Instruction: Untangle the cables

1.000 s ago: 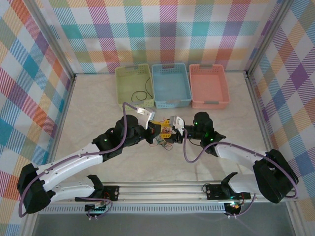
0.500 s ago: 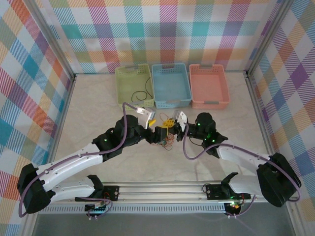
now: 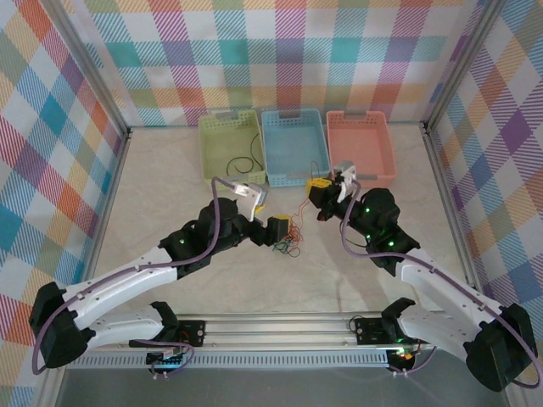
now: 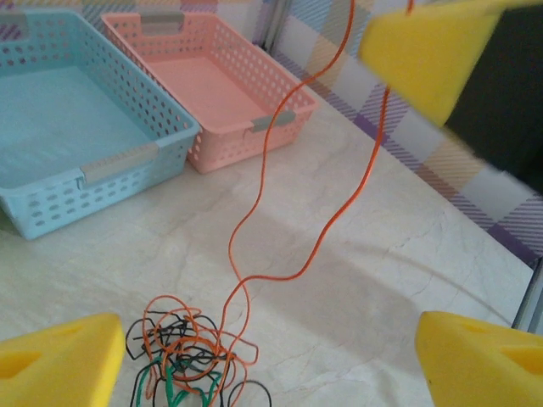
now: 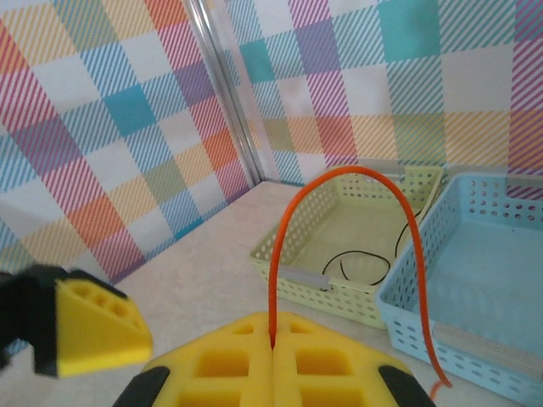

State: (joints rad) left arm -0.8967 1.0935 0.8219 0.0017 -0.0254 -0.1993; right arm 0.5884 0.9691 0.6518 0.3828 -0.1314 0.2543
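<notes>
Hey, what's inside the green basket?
A thin black cable lies loosely curled on the floor of the green basket; nothing else shows in it. In the right wrist view, its near wall and the orange cable cover a little of the floor.

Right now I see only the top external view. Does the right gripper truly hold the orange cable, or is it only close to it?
Observer: It holds it. In the right wrist view the right gripper has its yellow pads pressed together, and the orange cable comes out of the seam between them.
Operator: And the left gripper, does it hold anything?
Observer: No. In the left wrist view the left gripper stands wide open, and the tangle of orange, black and green loops lies on the table between its pads.
</notes>
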